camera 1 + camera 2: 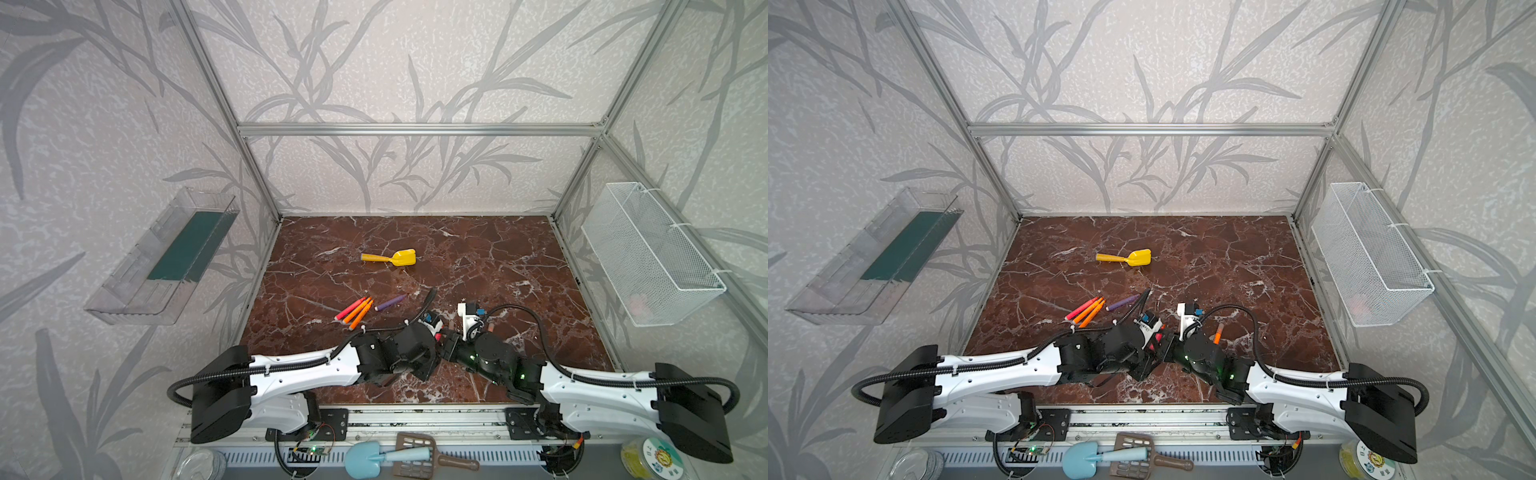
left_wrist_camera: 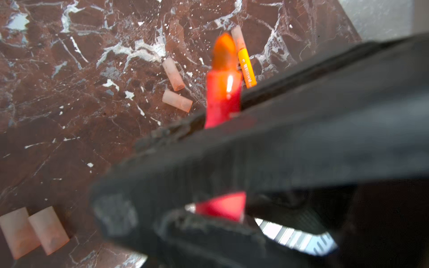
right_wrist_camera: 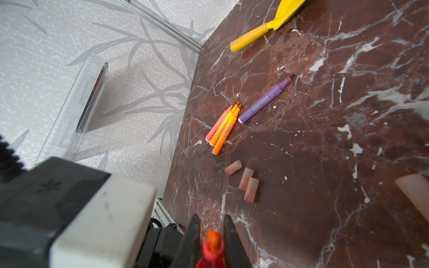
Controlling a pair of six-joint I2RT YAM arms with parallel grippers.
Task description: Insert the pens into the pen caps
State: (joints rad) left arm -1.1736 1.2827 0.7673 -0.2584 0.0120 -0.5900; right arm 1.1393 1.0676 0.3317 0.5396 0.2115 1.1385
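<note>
Both arms meet low on the table (image 1: 478, 257), near 6 o'clock from its centre.

Jaws: the right gripper (image 3: 211, 228) is clenched on the pink-red pen (image 3: 212, 248). Its black fingers (image 3: 193, 241) flank the barrel and the orange tip stands clear of them. The left gripper (image 1: 1156, 343) appears to sit around the same pen's lower barrel. Its own wrist view is too blurred to say whether it grips or stands loose.

Pen axis: the tip rises out of the jaws in both wrist views, and both top views show only a short red stub. I read the pen as roughly upright, tip uppermost, so a cap would have to come onto it along that axis.

Caps: three loose caps (image 3: 246, 179) lie toward 10 o'clock from the grippers, between them and the uncapped pen cluster (image 1: 1086, 311). The purple pen (image 1: 1123, 302) lies near 11. The left arm looks nearer to these three. Two more caps (image 2: 173, 74) lie beside the capped orange pen (image 1: 1218, 333), at 3 o'clock on the right arm's side.

Not resolved:
- The loose caps cannot be made out in the top views.
- The pen's tail is hidden inside the jaws.
- An edge cap (image 3: 413, 197) is cut off by the frame in the right wrist view, so I cannot tell if it is loose or fitted.
</note>
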